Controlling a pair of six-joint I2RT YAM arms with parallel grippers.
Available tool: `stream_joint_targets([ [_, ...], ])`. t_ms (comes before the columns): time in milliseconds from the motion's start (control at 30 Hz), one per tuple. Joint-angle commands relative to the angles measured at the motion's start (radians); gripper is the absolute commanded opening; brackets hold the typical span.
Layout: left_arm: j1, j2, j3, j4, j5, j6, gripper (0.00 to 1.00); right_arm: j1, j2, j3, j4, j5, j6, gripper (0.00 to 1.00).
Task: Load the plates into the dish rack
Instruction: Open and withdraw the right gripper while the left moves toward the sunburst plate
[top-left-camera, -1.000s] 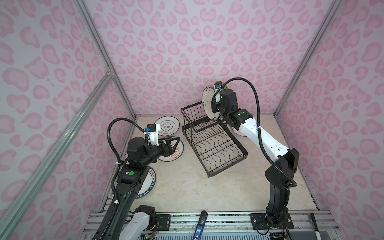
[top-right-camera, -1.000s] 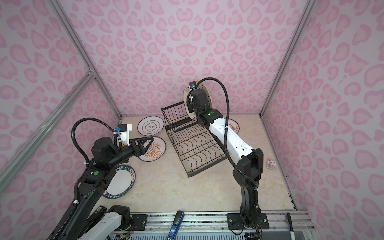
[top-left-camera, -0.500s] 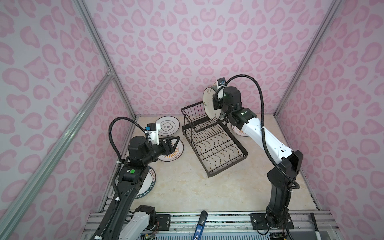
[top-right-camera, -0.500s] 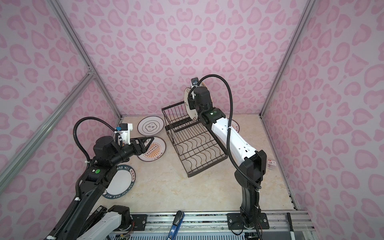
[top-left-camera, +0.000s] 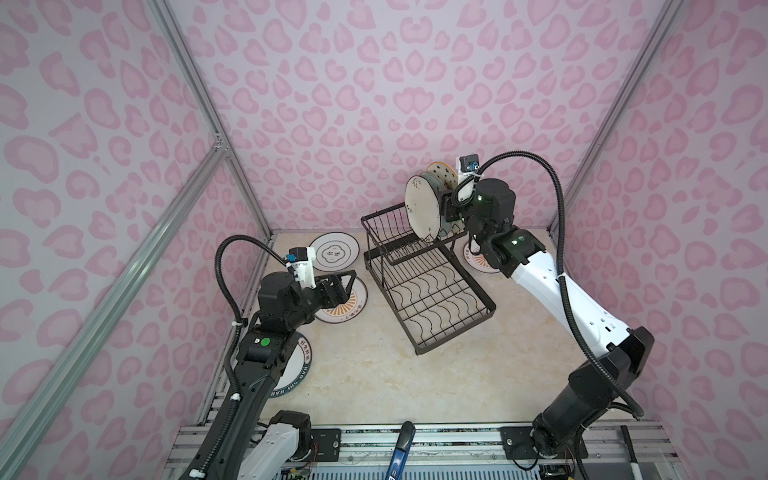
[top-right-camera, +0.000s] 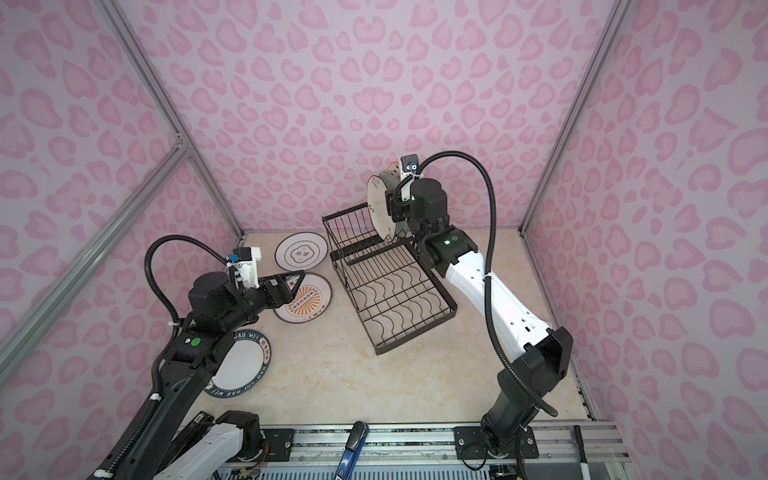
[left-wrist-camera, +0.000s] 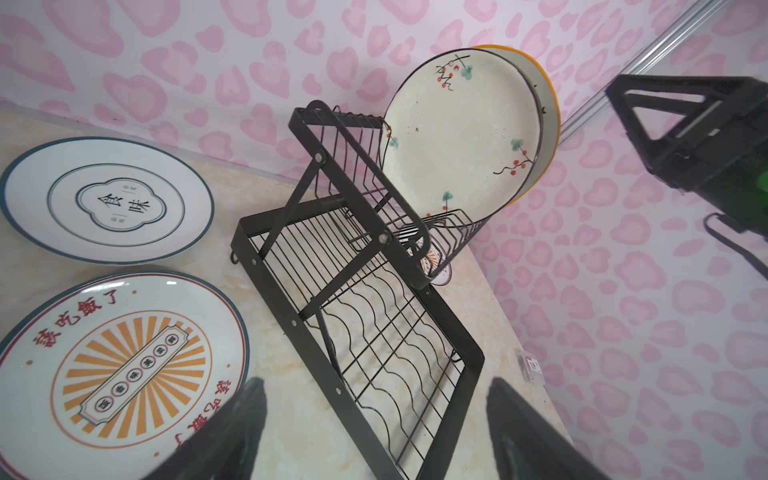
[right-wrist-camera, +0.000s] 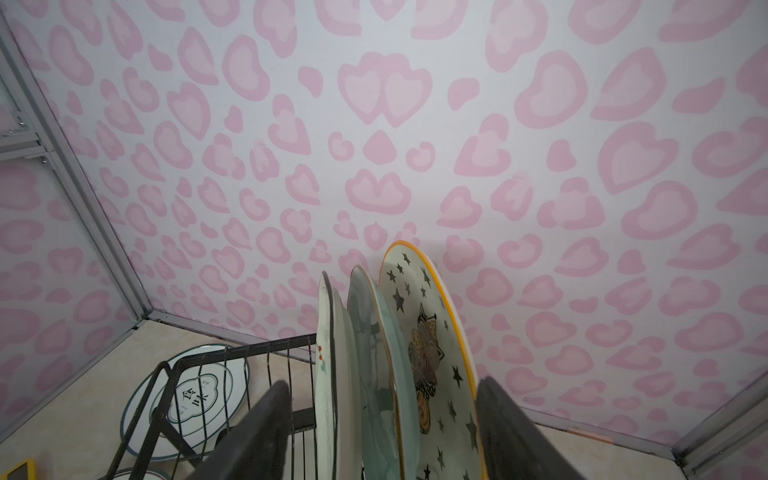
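As right gripper (right-wrist-camera: 382, 380) gapes, plates (right-wrist-camera: 432, 332) edge-on between jaws.

Left tool (left-wrist-camera: 374, 386), right tool (right-wrist-camera: 382, 384): jaws spread wide.

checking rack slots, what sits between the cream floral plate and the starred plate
The pale blue plate stands on edge between them, shown in the right wrist view.

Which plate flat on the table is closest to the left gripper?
The orange sunburst plate left of the dish rack, just below the left gripper; the black-ringed plate and green-lettered plate lie farther off.
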Motion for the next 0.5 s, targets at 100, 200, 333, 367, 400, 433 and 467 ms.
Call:
stream_joint_targets([
  [100, 0.001, -0.012, -0.056, -0.064, -0.145, -0.067, 0.85, 0.001, -0.148, -0.207, 0.085, -0.078, 0.064, 0.74],
  [200, 0.001, -0.018, -0.100, -0.103, -0.227, -0.131, 0.85, 0.001, -0.229, -0.370, 0.152, -0.188, 0.096, 0.80],
  [333, 0.004, -0.001, -0.159, -0.153, -0.301, -0.205, 0.85, 0.006, -0.297, -0.546, 0.239, -0.268, 0.159, 0.81],
  [367, 0.006, 0.007, -0.169, -0.155, -0.300, -0.214, 0.85, 0.006, -0.307, -0.576, 0.254, -0.279, 0.175, 0.81],
  [400, 0.008, 0.015, -0.181, -0.155, -0.294, -0.223, 0.85, 0.007, -0.315, -0.606, 0.265, -0.291, 0.191, 0.81],
  [433, 0.012, 0.021, -0.192, -0.154, -0.290, -0.232, 0.85, 0.007, -0.322, -0.636, 0.276, -0.308, 0.207, 0.81],
  [467, 0.017, 0.026, -0.202, -0.153, -0.287, -0.239, 0.84, 0.009, -0.328, -0.661, 0.287, -0.319, 0.220, 0.81],
])
